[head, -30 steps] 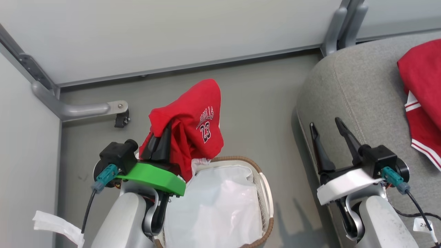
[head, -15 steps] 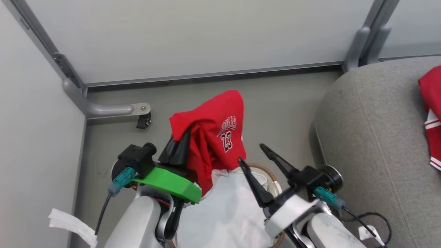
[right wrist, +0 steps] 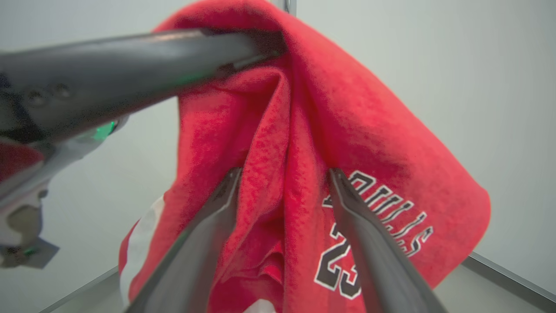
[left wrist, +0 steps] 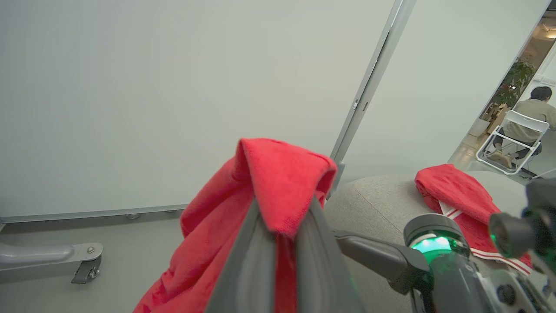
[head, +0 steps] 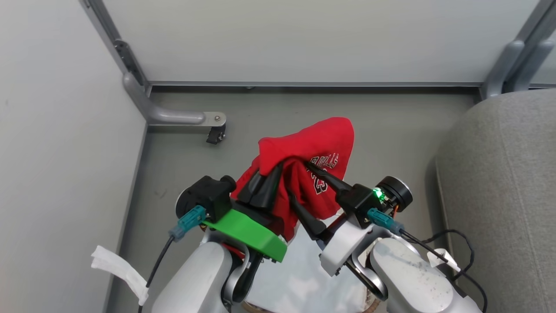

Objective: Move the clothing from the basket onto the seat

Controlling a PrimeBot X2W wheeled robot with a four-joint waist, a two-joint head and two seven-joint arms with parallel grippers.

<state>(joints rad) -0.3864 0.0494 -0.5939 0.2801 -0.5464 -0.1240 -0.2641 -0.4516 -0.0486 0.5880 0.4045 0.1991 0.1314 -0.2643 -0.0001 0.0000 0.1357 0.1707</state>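
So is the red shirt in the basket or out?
Out: the jersey hangs bunched in the air, pinched by the shut left tool.

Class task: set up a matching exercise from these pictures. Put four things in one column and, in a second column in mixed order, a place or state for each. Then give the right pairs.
Column A
1. left gripper
2. right gripper
3. BULLS 23 jersey
4. white-striped red garment

Column B
a. open, straddling a red fold
b. lying on the grey seat
c. shut, pinching red cloth
d. hanging in the air, held from the side

Pairs: 1-c, 2-a, 3-d, 4-b
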